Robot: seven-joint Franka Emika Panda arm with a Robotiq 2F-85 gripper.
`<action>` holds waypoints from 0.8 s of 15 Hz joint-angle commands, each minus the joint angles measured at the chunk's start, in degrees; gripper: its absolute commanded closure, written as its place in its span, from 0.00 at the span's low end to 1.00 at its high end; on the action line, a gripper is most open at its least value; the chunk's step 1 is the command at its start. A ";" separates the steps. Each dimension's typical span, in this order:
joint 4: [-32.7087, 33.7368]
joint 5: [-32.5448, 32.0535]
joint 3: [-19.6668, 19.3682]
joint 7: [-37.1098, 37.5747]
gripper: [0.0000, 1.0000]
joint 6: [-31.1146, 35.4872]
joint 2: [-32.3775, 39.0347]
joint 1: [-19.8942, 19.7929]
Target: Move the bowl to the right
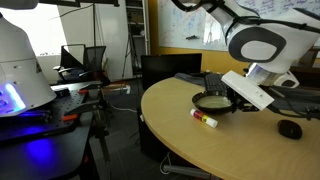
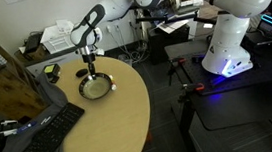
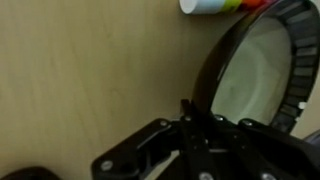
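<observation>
We find the gripper [image 3: 198, 110] at the rim of the bowl [image 3: 255, 80], lower centre, probably to drag it; it is closed on the rim.

Shallow round dark bowl [image 1: 212, 101] w/ paler metallic-looking inside, upright on tan table [image 1: 165, 122]. In an exterior view it [image 2: 96, 87] sits near table's far end.

tabletop [image 3: 80, 70] looks like pale wood-grain laminate, smooth and pretty matt. the bowl [image 3: 255, 80] has a dark ribbed rim and a shiny, metallic-looking inside. the glue stick [image 3: 205, 5] just beside the bowl reads as glossy white plastic. the gripper [image 3: 198, 115] at the bowl's rim is matt black plastic.
</observation>
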 commanded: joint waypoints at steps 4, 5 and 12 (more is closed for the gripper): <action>4.15 -0.49 -1.55 6.67 0.97 1.08 1.21 1.54; 4.00 -0.65 -2.03 7.96 0.97 1.15 1.07 2.01; 1.34 -1.02 -3.63 14.60 0.25 4.21 -1.10 3.54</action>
